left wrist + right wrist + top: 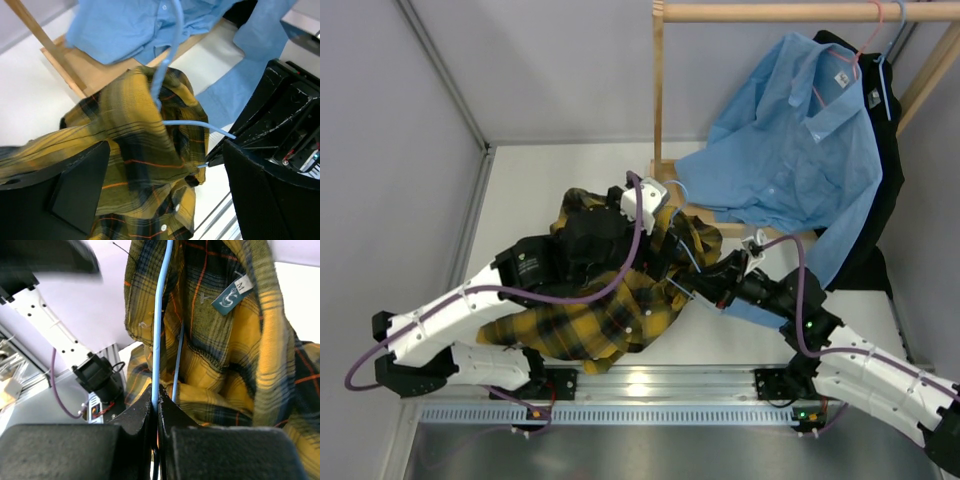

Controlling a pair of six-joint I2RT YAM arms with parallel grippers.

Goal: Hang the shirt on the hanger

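Observation:
The yellow-and-black plaid shirt (pixel 582 325) hangs bunched between the two arms, partly draped over the thin pale-blue hanger (pixel 682 250). My right gripper (pixel 713 287) is shut on the hanger's wire. In the right wrist view the wire (pixel 159 340) runs up from the closed gripper (pixel 158 396) into the shirt (pixel 225 365), whose label shows inside. My left gripper (pixel 610 250) is above the shirt. In the left wrist view its fingers stand wide apart, with the shirt (pixel 135 135) below the gap (pixel 165 150). The hanger's neck (pixel 172 35) sticks out of the fabric.
A wooden rack (pixel 659 100) stands at the back. On it hang a light-blue shirt (pixel 800 150) on a pink hanger (pixel 855 55) and a black garment (pixel 888 200). A metal rail (pixel 640 385) runs along the near edge. A grey wall (pixel 390 150) is on the left.

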